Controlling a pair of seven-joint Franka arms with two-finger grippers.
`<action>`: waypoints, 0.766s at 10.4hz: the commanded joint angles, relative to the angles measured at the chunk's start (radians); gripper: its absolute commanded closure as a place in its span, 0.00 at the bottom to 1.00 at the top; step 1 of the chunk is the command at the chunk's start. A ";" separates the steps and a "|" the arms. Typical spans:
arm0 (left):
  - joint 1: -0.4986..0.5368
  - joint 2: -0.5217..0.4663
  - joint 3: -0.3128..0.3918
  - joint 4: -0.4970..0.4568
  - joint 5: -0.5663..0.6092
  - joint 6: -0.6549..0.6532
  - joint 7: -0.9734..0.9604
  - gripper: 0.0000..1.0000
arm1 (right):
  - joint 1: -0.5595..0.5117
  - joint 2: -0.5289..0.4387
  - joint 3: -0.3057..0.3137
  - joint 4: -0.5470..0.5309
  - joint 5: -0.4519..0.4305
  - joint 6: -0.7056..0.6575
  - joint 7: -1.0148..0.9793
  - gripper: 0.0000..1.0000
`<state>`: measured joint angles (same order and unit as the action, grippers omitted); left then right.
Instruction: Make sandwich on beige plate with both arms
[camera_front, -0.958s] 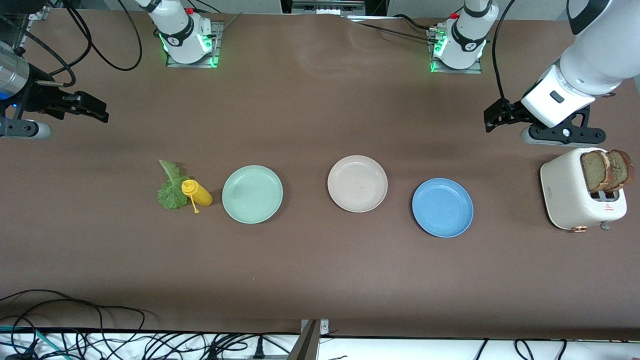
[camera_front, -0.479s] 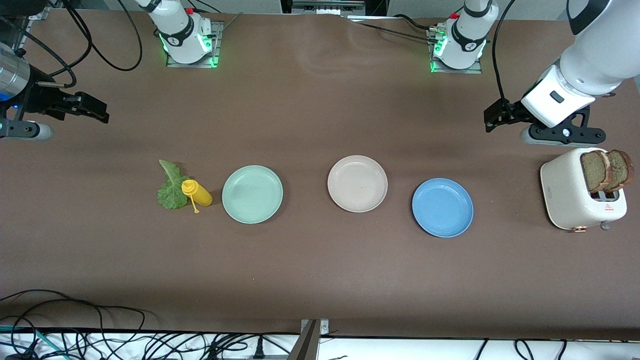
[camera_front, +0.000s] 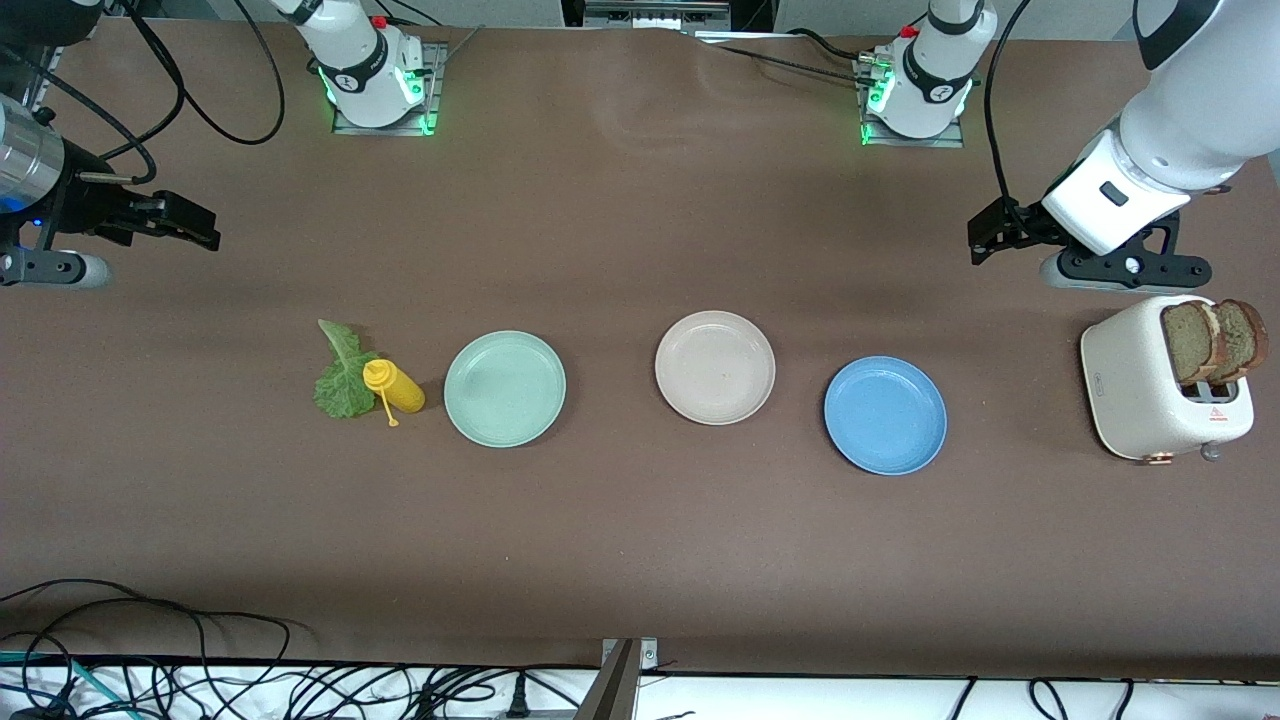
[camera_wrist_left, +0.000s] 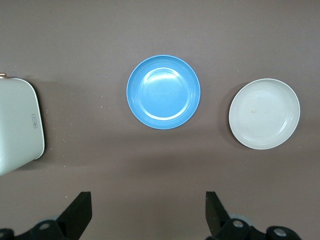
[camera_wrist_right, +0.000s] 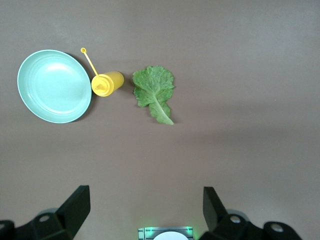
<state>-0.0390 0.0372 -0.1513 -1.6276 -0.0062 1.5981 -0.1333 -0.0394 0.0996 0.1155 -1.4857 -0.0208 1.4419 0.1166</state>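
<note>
Bread slices (camera_front: 1213, 341) stand in the toaster (camera_front: 1150, 385) at the left arm's end of the bench; lettuce (camera_front: 343, 375) lies toward the right arm's end, the beige plate (camera_front: 714, 367) mid-bench. Left claw (camera_wrist_left: 148, 214) and right claw (camera_wrist_right: 145, 210) hang wide, empty.

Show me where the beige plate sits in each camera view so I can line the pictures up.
Front view: beige plate is mid-table, between the mint green plate and the blue plate.
Left wrist view: beside the blue plate, empty.
Right wrist view: not in it.
Shared landmark: the blue plate, in front and left wrist views.
</note>
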 joint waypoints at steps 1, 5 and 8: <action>-0.004 -0.008 -0.002 -0.006 0.026 0.000 0.003 0.00 | 0.003 0.000 0.003 -0.002 -0.022 0.024 -0.012 0.00; -0.004 -0.008 -0.002 -0.006 0.026 0.000 0.003 0.00 | 0.004 -0.001 0.004 -0.004 -0.022 0.018 -0.015 0.00; -0.004 -0.008 -0.002 -0.006 0.026 0.000 0.003 0.00 | 0.003 0.002 0.003 -0.004 -0.022 0.028 -0.015 0.00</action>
<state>-0.0390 0.0372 -0.1513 -1.6276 -0.0062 1.5981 -0.1333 -0.0365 0.1041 0.1175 -1.4857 -0.0252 1.4593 0.1140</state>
